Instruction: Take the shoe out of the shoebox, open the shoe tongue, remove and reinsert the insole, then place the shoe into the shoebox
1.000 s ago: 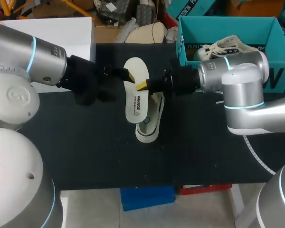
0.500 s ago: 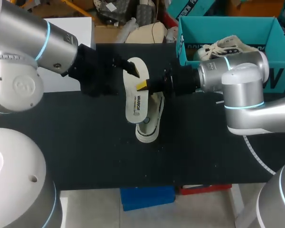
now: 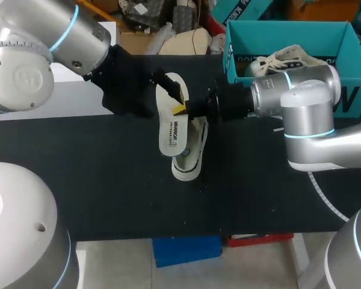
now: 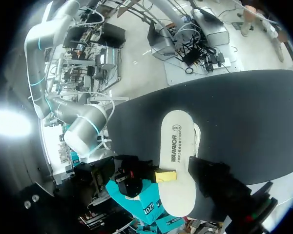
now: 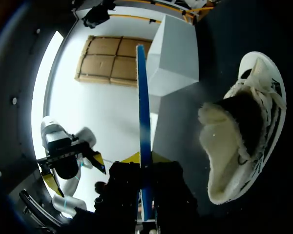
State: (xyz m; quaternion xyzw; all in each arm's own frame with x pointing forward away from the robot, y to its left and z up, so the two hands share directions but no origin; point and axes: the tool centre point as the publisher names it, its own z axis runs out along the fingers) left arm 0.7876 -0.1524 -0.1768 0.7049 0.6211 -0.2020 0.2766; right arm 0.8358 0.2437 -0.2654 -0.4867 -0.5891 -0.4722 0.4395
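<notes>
My right gripper (image 3: 180,109) is shut on a white insole (image 3: 171,120) and holds it flat above the black table. In the right wrist view the insole (image 5: 142,117) shows as a thin blue-edged strip between the fingers of that gripper (image 5: 145,158). Below it, a white low shoe (image 3: 191,158) stands upright, its fleecy opening (image 5: 232,124) facing up. My left gripper (image 3: 168,85) is open at the insole's far end, one finger on either side. In the left wrist view the insole (image 4: 178,165) is just ahead.
A teal shoebox (image 3: 289,30) at the back right holds a second white shoe (image 3: 286,60). A white box (image 3: 90,36) stands at the back left. The black table (image 3: 108,192) is bare in front of the shoe.
My left arm has swung toward the middle and back, bringing its open gripper up to the insole's far end. The right arm, insole and shoe have stayed put.
</notes>
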